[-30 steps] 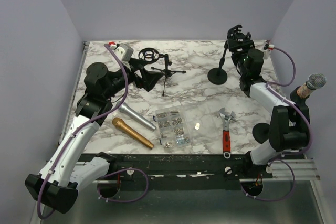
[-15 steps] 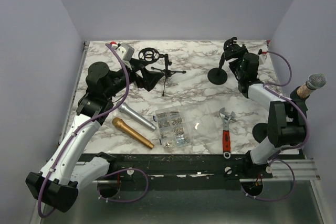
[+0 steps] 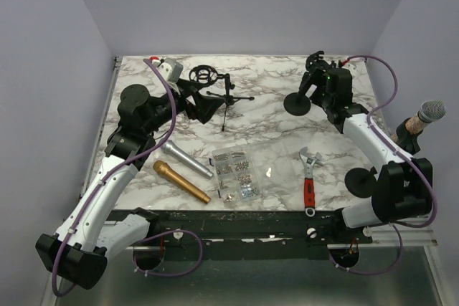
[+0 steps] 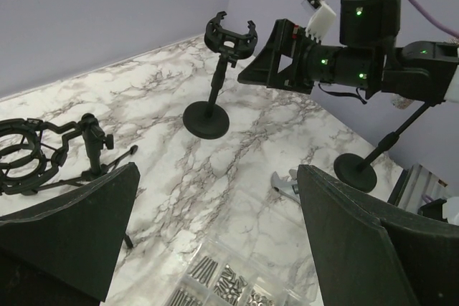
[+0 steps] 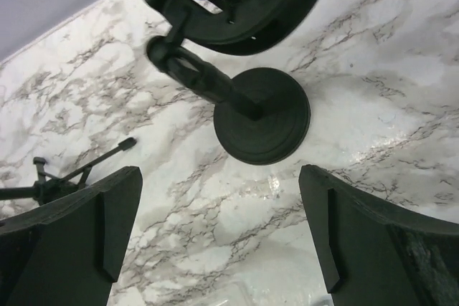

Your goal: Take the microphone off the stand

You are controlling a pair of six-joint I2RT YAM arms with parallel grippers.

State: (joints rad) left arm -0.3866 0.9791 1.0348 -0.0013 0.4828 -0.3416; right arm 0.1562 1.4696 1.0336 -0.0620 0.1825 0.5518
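the microphone (image 3: 425, 115) sits tilted in the clip of its stand (image 3: 358, 180), well to the right of the clear parts box (image 3: 235, 173), beyond the red wrench (image 3: 310, 177). the right gripper (image 5: 222, 238) hangs farther back and to the right of the box, over an empty round-base stand (image 5: 262, 116), its jaws spread wide with nothing between them. the left gripper (image 4: 215, 241), back and left of the box near a tripod stand (image 3: 228, 98), is likewise spread wide and empty.
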